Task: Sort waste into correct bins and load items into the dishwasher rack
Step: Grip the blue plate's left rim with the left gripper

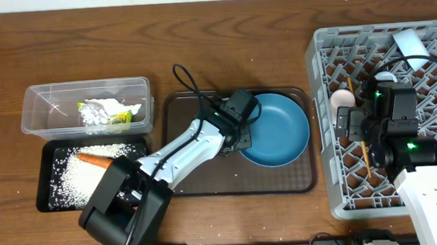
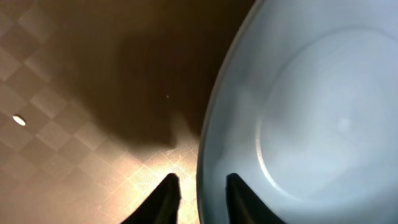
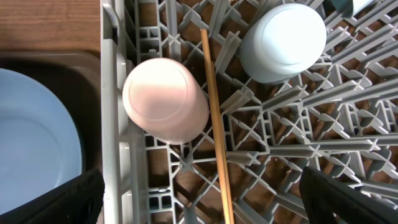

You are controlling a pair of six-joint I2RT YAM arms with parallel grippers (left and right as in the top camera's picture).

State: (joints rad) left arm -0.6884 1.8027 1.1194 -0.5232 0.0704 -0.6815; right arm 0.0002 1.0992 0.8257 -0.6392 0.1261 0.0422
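Observation:
The large blue plate point(image 1: 280, 130) lies on the brown tray point(image 1: 207, 180). My left gripper point(image 1: 242, 140) is at its left rim. In the left wrist view the gripper point(image 2: 200, 183) is narrowly open astride the plate point(image 2: 311, 112) rim: one finger over the plate, the other over the tray, a sliver of tray between it and the rim. My right gripper point(image 1: 355, 125) hangs wide open point(image 3: 214, 199) over the grey rack point(image 3: 112, 93). Below it lie a chopstick point(image 3: 214, 124), the upside-down pink cup point(image 3: 165, 99) and the pale blue cup point(image 3: 283, 40).
The clear tub point(image 1: 43, 110) at the left holds the foil wrapper point(image 1: 115, 117) and tissue point(image 1: 100, 107). The black tray point(image 1: 44, 190) in front of it holds rice point(image 1: 74, 177) and the carrot piece point(image 1: 95, 156). A white-blue bowl point(image 1: 410, 46) leans at the rack's point(image 1: 337, 199) back.

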